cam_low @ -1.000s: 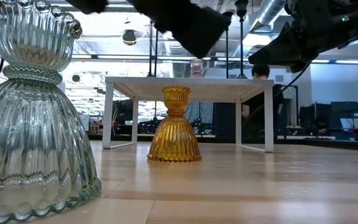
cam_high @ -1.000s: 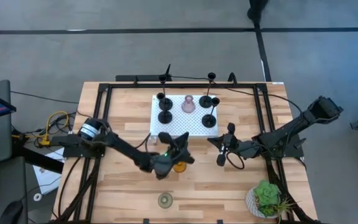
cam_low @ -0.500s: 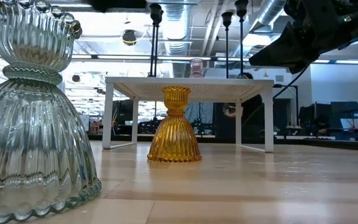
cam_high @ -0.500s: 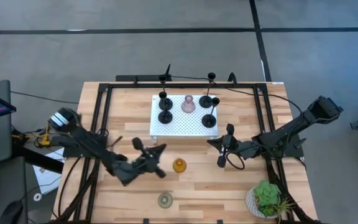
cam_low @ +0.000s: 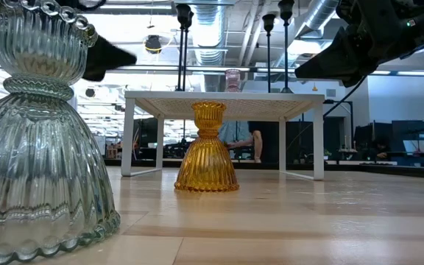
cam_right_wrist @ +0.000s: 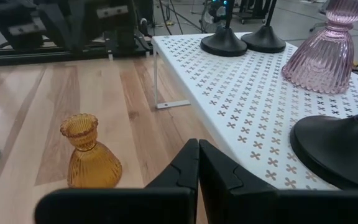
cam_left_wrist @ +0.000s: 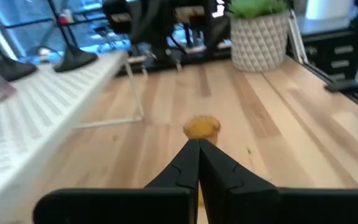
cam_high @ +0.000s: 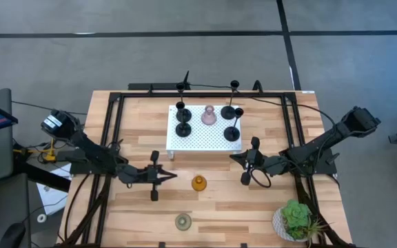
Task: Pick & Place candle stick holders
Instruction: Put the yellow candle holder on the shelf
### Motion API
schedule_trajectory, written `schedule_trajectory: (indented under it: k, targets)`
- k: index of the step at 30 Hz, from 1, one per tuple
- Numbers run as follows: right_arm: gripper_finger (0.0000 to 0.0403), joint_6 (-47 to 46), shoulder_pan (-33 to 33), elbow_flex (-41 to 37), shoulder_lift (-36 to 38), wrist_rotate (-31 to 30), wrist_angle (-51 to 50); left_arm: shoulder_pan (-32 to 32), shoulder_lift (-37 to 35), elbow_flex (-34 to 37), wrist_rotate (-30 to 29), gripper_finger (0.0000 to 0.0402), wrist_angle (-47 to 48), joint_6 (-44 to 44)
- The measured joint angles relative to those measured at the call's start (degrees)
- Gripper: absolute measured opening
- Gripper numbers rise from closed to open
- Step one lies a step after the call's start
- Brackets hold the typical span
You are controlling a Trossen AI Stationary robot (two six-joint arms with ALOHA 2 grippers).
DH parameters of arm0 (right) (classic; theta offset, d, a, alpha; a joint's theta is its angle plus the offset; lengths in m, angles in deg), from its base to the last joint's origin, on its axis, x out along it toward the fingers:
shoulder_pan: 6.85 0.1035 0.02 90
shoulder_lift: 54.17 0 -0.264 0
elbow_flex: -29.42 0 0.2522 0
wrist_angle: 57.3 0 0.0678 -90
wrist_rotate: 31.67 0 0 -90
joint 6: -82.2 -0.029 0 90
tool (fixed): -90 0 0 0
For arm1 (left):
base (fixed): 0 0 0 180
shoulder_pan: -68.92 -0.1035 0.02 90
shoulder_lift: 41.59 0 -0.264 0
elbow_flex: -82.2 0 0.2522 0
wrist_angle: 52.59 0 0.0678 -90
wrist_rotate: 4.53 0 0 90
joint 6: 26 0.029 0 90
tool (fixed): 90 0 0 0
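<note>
Amber holder (cam_high: pixel 198 183): we see it alone on desk (cam_high: pixel 267 213), probably waiting for pickup.
Left pincer (cam_high: pixel 164 176): clenched, empty, aimed at it.
Right pincer (cam_high: pixel 243 158): clenched, waiting beside platform (cam_high: pixel 205 138).

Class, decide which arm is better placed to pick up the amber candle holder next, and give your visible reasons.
Probably the left. The left gripper, shut, points straight at the amber holder on the bare table. The right gripper, also shut, is angled toward the white platform.
</note>
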Motion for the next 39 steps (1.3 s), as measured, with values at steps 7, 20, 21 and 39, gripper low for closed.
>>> schedule_trajectory:
  k: [7, 20, 21, 39]
  targets:
    - [0.0000, 0.00, 0.00, 0.00, 0.01, -0.04, -0.28, -3.02, 4.79, 0.14, 6.99, 0.0006, -0.14, -0.08]
    - [0.0000, 0.02, -0.05, 0.00, 0.01, -0.12, -1.60, -7.81, 10.03, 0.11, 18.53, 0.0007, -1.45, -0.08]
    - [0.0000, 0.02, -0.12, 0.00, 0.01, -0.13, -1.57, -8.01, 10.25, 0.11, 19.82, 0.0007, -1.40, -0.08]
    - [0.0000, -0.13, -1.16, 0.00, 0.01, 0.04, -1.60, -8.66, 10.57, -0.49, 23.16, 0.0055, -2.26, -2.01]
